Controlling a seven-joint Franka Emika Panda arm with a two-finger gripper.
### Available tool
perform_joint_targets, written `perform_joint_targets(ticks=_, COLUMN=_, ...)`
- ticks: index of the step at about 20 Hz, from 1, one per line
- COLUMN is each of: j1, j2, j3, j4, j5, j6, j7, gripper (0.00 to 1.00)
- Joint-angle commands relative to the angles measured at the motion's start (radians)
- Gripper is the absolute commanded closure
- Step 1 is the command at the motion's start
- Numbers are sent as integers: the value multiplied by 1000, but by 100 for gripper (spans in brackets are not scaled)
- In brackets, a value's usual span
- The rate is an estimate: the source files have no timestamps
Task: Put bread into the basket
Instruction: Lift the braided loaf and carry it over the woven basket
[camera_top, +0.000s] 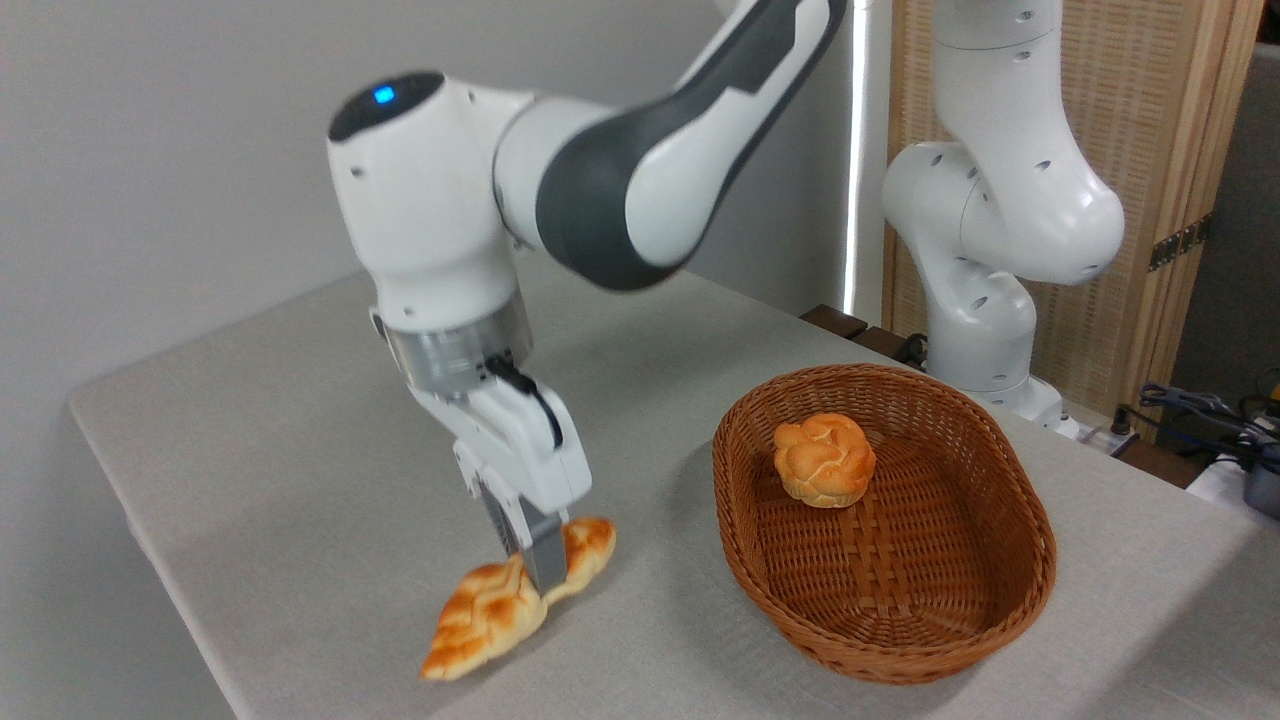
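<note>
The long braided loaf, the bread (485, 615), lies near the table's front edge, golden-orange with pale seams, one pointed end at the lower left and the other up right. My gripper (540, 572) comes down from above across its middle, fingers (545, 560) straddling the loaf and shut on it. The loaf looks tilted, its right end slightly raised. The oval brown wicker basket (950, 640) stands on the table to the right, apart from the loaf.
A small round knotted bun (823, 459) sits inside the basket toward its far end. The arm's white base (985, 330) rises behind the basket. The table's left edge (200, 640) runs well clear of the loaf's left tip.
</note>
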Motion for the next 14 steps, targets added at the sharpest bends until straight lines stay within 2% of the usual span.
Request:
perform_joint_targets(ticks=1, j1=1, j2=-69, j3=9, j4=65, j5=14, j6=-165, j7=88, gripper=94)
perform_joint_targets(ticks=4, j1=1, j2=-149, j3=80, j4=59, j5=14, j6=-327, j7=266, gripper=93)
perform_joint_targets(ticks=8, j1=-11, j2=-267, j3=239, j4=-13, j5=17, j6=-383, j7=549, gripper=88)
perform_joint_targets(ticks=10, j1=-16, j2=-336, j3=323, j4=-83, j5=30, j6=-381, j7=672, gripper=79)
perform_joint_targets(ticks=12, j1=-14, j2=-378, j3=376, j4=-120, j5=37, j6=-381, j7=793, gripper=76)
perform_joint_targets(ticks=14, j1=-14, j2=-387, j3=411, j4=-154, j5=50, j6=-381, j7=851, gripper=57)
